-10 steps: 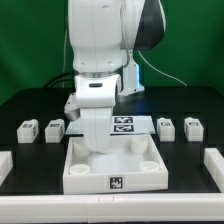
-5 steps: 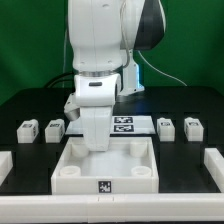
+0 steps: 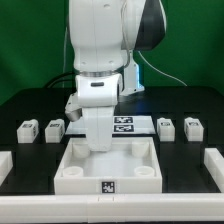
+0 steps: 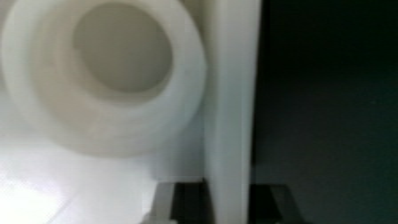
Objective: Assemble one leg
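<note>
Four small white legs stand in a row on the black table: two at the exterior view's left [image 3: 27, 128] [image 3: 54, 128] and two at its right [image 3: 166, 127] [image 3: 192, 127]. None is held. My gripper [image 3: 97, 147] reaches down to the far rim of the large white tray-like part [image 3: 70, 172]. In the wrist view the gripper [image 4: 231, 205] has a dark finger on each side of the tray's thin upright rim [image 4: 231, 100], shut on it. A round socket [image 4: 116, 50] of the tray shows beside the rim.
The marker board [image 3: 125, 125] lies behind the tray, partly hidden by the arm. White blocks sit at the table's left [image 3: 5, 165] and right [image 3: 212, 163] edges. The arm's body blocks the middle of the view.
The tray has slid toward the exterior view's left with the gripper on its far rim, mostly between the oldest frame and the middle one. The legs have not moved.
</note>
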`<state>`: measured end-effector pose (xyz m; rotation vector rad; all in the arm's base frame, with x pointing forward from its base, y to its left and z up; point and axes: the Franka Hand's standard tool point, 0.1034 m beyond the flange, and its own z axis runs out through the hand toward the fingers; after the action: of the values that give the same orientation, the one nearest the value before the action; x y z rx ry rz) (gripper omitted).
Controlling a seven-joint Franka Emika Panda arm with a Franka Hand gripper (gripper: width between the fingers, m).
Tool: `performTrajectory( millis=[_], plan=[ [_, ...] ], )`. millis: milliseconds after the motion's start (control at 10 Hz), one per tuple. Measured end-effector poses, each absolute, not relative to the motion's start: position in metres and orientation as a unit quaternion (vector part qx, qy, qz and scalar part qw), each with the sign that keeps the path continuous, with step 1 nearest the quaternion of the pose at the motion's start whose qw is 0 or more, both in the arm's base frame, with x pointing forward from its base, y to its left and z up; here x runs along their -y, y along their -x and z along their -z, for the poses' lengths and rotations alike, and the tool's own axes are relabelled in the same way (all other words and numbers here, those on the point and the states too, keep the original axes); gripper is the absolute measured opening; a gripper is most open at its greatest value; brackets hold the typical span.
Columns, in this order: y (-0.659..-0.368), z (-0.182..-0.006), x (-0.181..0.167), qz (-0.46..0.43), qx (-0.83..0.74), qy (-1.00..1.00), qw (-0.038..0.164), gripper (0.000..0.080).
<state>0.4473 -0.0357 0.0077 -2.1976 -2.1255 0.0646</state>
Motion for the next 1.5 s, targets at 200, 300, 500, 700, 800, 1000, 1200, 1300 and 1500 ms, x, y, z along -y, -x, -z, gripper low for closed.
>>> performTrajectory(
  millis=[200,300,500,700,800,1000,1200,1300,1500],
  plan=[
    [-0.457,-0.008,0.016,-0.011,0.705,0.708,0.043,0.0068],
    [-0.464,-0.008,0.003,-0.006,0.703,0.709,0.044,0.0068],
    [-0.477,-0.009,-0.035,0.007,0.699,0.714,0.047,0.0067],
    [-0.487,-0.008,-0.049,0.015,0.699,0.713,0.047,0.0067],
    [-0.49,-0.007,-0.052,0.015,0.699,0.713,0.05,0.0067],
    [-0.49,-0.007,-0.052,0.009,0.7,0.712,0.056,0.0067],
    [-0.49,-0.007,-0.052,0.009,0.699,0.713,0.056,0.0067],
    [-0.49,-0.006,-0.052,0.009,0.699,0.713,0.056,0.0067],
    [-0.489,-0.006,-0.051,0.008,0.699,0.713,0.056,0.0438]
  ],
)
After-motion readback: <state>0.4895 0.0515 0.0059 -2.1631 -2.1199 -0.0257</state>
